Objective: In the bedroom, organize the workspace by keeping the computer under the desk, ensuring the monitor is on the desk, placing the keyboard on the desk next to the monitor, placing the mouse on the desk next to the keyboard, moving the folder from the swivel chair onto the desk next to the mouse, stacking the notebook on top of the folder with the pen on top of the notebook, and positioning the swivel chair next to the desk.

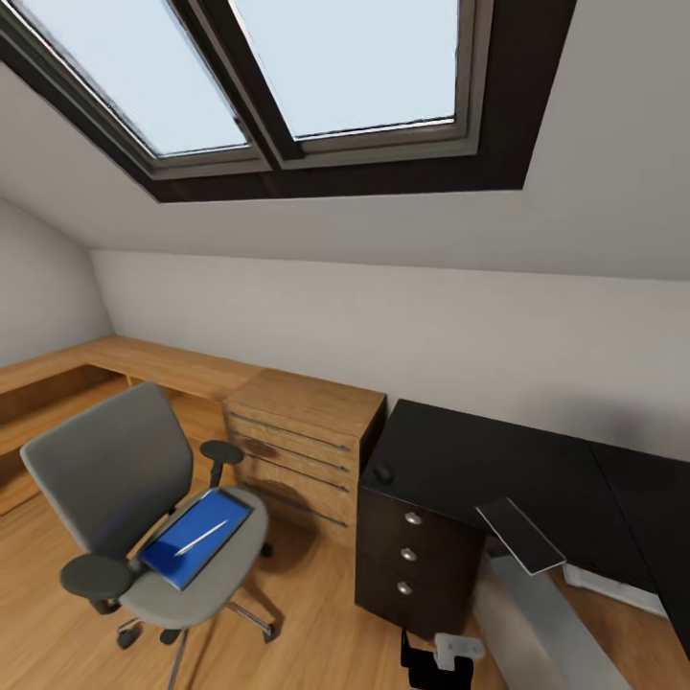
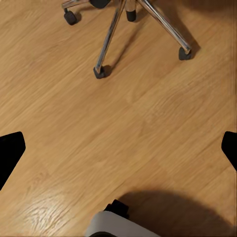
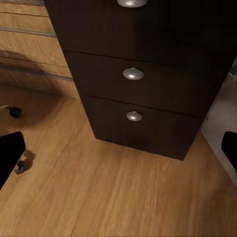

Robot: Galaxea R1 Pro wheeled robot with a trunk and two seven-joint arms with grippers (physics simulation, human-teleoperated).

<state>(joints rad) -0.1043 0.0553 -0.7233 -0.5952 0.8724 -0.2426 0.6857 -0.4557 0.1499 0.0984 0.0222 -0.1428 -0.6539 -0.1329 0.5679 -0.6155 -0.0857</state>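
Head view: attic bedroom under a dark-framed skylight, looking down on wooden floor. Grey swivel chair at lower left, well apart from the black desk at right. Flat on the seat, the blue folder with the white pen lying across its top; no notebook told apart from here. Near the desk's left front corner, a small dark mouse. Overhanging the desk's front edge, a slim flat keyboard. Below it, beside the drawer unit with its round silver knobs, the light-grey computer on the floor. Between chair and desk, against the wall, a light wooden chest.

Left wrist view: left gripper spread wide over bare floor, holding nothing, chrome chair legs and casters ahead.

Right wrist view: right gripper likewise spread wide and empty, facing the drawer unit's lower knobs
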